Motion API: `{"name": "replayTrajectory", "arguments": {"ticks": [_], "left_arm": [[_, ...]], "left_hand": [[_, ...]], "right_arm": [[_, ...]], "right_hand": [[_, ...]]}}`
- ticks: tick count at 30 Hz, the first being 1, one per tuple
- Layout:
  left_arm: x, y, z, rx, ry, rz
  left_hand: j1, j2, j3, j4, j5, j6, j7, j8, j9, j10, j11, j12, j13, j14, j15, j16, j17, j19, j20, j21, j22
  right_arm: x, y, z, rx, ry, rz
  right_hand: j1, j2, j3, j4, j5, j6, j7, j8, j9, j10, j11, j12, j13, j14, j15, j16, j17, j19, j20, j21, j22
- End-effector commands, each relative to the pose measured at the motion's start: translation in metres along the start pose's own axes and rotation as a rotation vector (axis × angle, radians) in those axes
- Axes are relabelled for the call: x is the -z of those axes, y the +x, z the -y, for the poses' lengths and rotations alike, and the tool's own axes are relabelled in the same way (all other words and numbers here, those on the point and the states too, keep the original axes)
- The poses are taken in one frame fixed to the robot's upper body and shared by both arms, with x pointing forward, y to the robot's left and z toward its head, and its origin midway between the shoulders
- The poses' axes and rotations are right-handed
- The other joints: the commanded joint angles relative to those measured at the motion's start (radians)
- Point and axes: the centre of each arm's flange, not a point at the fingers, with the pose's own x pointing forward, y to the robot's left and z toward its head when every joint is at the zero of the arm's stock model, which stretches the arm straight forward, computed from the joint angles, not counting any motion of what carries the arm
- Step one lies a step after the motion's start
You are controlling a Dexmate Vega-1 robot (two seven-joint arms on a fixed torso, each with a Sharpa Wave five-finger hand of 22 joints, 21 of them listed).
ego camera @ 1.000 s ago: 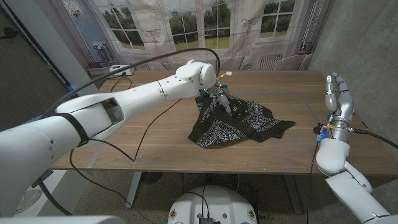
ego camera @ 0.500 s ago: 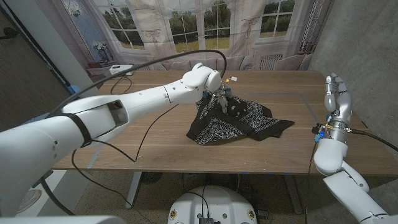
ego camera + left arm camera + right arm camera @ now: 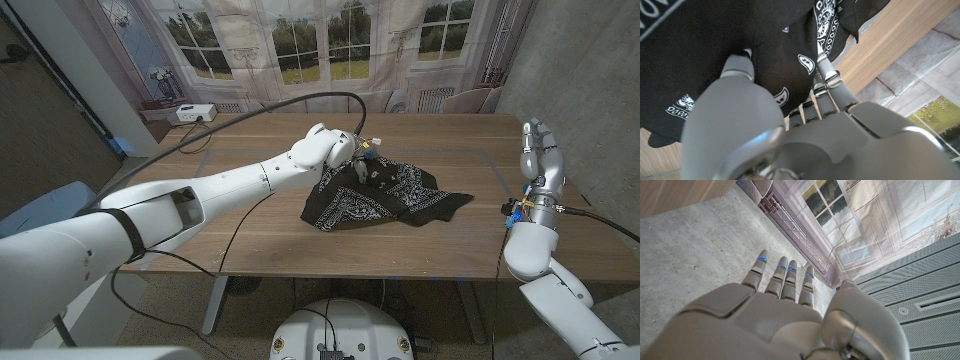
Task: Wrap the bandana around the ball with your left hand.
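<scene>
Head view | black paisley bandana (image 3: 385, 196) rumpled (white print) | left hand (image 3: 362, 163) grips its fold | right hand (image 3: 540, 152) spread

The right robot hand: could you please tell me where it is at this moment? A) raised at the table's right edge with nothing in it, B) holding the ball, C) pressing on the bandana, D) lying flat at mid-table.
A: the right robot hand stands upright by the table's right edge, fingers apart and holding nothing, well away from the bandana.

The bandana (image 3: 385, 200) lies mid-counter (image 3: 250, 240). The left hand (image 3: 362, 162) rests on its rear part. The right hand (image 3: 540, 150) stands near the counter's right edge.
</scene>
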Motion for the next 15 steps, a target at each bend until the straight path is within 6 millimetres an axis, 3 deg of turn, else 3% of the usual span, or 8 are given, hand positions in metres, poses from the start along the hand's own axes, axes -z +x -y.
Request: {"name": "replayTrajectory", "arguments": {"ticks": [1,2,5,6,15], "left_arm": [[-0.01,0.002,0.02,-0.104,-0.045,-0.007],[-0.01,0.001,0.02,-0.111,-0.042,-0.012],[-0.007,-0.004,0.016,-0.13,-0.074,-0.01],[-0.005,-0.006,0.014,-0.142,-0.086,-0.011],[0.01,-0.029,-0.006,-0.233,-0.19,-0.04]], "left_hand": [[0.225,0.15,0.041,0.015,0.013,0.626,0.111,0.038,0.007,0.137,-0.042,0.064,0.027,0.125,-0.153,0.08,0.091,0.041,-0.042,0.032,0.006],[0.255,0.149,0.04,0.015,0.014,0.658,0.131,0.053,0.019,0.168,-0.035,0.09,0.043,0.16,-0.15,0.112,0.135,0.053,-0.052,0.048,0.008],[0.269,0.147,0.037,0.017,0.015,0.653,0.134,0.053,0.028,0.18,-0.032,0.105,0.053,0.176,-0.153,0.13,0.163,0.069,-0.063,0.063,0.01],[0.287,0.149,0.038,0.016,0.018,0.664,0.151,0.061,0.039,0.193,-0.033,0.118,0.062,0.181,-0.156,0.141,0.184,0.069,-0.065,0.071,0.013],[0.34,0.145,0.037,0.017,0.028,0.669,0.174,0.075,0.081,0.227,-0.029,0.162,0.097,0.222,-0.167,0.171,0.244,0.085,-0.081,0.116,0.024]], "right_arm": [[-0.001,0.0,0.003,-0.001,-0.006,0.006],[-0.001,0.0,0.003,-0.002,-0.004,0.006],[-0.001,0.0,0.004,0.0,-0.003,0.007],[-0.001,0.0,0.004,0.001,-0.001,0.007],[0.0,-0.001,0.004,0.008,0.009,0.012]], "right_hand": [[-0.003,0.002,0.01,-0.002,-0.001,0.01,-0.002,0.005,0.004,0.009,0.001,0.002,0.003,0.011,0.0,0.005,-0.001,0.009,0.004,-0.004,0.002],[-0.003,0.002,0.01,-0.002,-0.001,0.01,-0.002,0.005,0.004,0.009,0.001,0.002,0.003,0.011,0.0,0.006,-0.001,0.009,0.004,-0.004,0.002],[-0.002,0.003,0.01,-0.003,-0.001,0.01,-0.002,0.005,0.004,0.01,0.002,0.002,0.002,0.011,0.0,0.005,-0.002,0.009,0.003,-0.005,0.002],[-0.003,0.003,0.01,-0.003,-0.001,0.01,-0.002,0.005,0.004,0.01,0.002,0.001,0.002,0.01,-0.001,0.005,-0.003,0.009,0.003,-0.005,0.002],[-0.002,0.006,0.013,-0.005,-0.001,0.011,-0.002,0.004,0.003,0.01,0.0,-0.001,0.001,0.009,0.0,0.003,-0.006,0.008,0.001,-0.009,0.002]]}}
